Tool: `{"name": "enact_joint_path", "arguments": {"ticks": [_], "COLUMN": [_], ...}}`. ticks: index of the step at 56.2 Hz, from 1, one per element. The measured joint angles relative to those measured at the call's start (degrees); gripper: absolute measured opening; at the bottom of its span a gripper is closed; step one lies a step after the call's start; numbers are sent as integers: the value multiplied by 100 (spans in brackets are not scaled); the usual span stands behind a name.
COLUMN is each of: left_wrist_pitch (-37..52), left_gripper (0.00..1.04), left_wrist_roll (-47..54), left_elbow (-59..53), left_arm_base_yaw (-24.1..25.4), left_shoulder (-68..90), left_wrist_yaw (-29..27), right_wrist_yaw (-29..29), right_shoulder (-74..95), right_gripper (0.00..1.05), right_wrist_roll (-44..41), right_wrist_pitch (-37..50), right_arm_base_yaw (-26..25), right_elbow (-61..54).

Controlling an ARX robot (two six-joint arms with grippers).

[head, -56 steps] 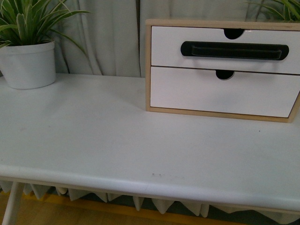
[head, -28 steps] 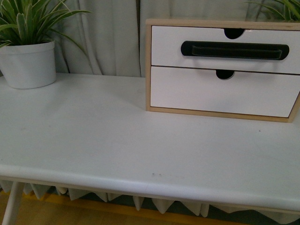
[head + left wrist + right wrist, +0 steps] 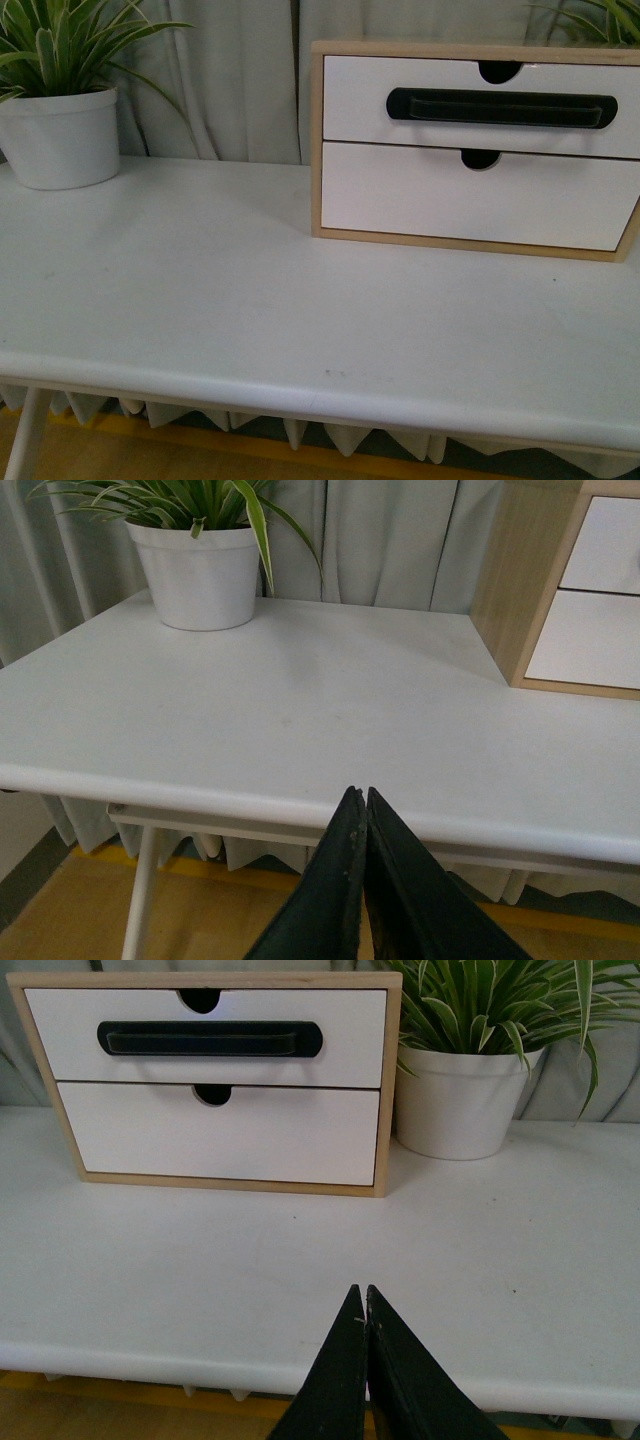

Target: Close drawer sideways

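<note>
The drawer [image 3: 350, 100] is the upper white front with a long black bar handle [image 3: 500, 108] and a half-round notch, in a light-wood cabinet [image 3: 316, 140] at the back right of the white table. It sits flush with the cabinet frame, also in the right wrist view [image 3: 340, 1055]. Below it is a plain white drawer front [image 3: 470, 200]. My left gripper [image 3: 361, 795] is shut and empty at the table's front edge, far from the cabinet. My right gripper [image 3: 362, 1292] is shut and empty over the table's front part, facing the cabinet. Neither arm shows in the front view.
A white pot with a green plant [image 3: 60, 135] stands at the back left of the table [image 3: 250, 300]. A second potted plant [image 3: 465, 1100] stands right beside the cabinet's right side. Grey curtains hang behind.
</note>
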Motion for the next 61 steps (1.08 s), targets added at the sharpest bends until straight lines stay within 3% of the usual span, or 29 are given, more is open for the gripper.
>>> {"name": "enact_joint_path", "arguments": {"ticks": [10, 29, 61], "left_wrist_pitch": [0, 0, 0], "left_gripper": [44, 100, 98], "left_wrist_roll": [-2, 2, 0], "left_elbow": [0, 0, 0], "left_arm_base_yaw": [0, 0, 0], "left_shoulder": [0, 0, 0], "left_wrist_yaw": [0, 0, 0], "right_wrist_yaw": [-2, -2, -2], "right_shoulder": [0, 0, 0], "right_gripper": [35, 95, 95], "right_wrist_roll": [0, 2, 11], "right_wrist_pitch": [0, 0, 0], "right_arm_base_yaw": [0, 0, 0], "right_elbow": [0, 0, 0]}}
